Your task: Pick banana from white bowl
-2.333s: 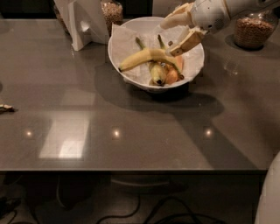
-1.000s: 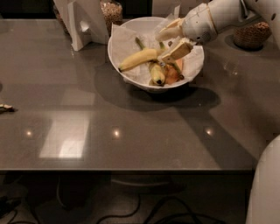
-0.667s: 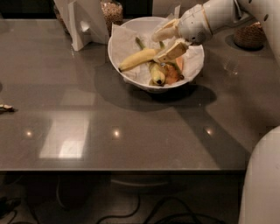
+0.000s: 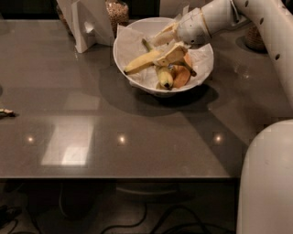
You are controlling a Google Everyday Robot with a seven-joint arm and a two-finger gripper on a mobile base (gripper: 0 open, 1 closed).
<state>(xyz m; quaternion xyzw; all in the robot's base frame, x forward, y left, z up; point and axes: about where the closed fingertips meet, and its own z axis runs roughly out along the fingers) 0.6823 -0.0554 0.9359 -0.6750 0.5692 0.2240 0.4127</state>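
Hanging over the right half of the white bowl [image 4: 120,50], the pincer [image 4: 165,46] came in from the upper right on a white arm [image 4: 256,13]. Its two pale fingers [image 4: 173,55] stood apart, so the pincer was open with nothing held between them. The upper finger pointed left above the middle of the bowl. The lower finger sat over the middle of the banana [image 4: 139,62]; whether it touched the fruit could not be told.

The banana lay inside the bowl on the crinkled white paper [image 4: 201,55], slanting from lower left up to the right, its left tip near the bowl's left wall. Just beside its middle, toward the front of the bowl, lay a shorter greenish banana [image 4: 164,77] with a dark tip pointing at the front rim. An orange fruit [image 4: 181,76] rested against that shorter banana on its right side.

The bowl stood on the far side of a grey, glossy table [image 4: 114,132], which carried reflections of ceiling lights. Behind the bowl to the left stood a white angular stand [image 4: 89,23], and near it a jar of grains [image 4: 117,10]. Another jar [image 4: 255,37] stood at the far right, partly hidden by the arm. A small dark object [image 4: 5,112] lay at the table's left edge. The robot's white body [image 4: 268,183] filled the lower right corner, and dark cables [image 4: 137,218] ran along the floor below the table.
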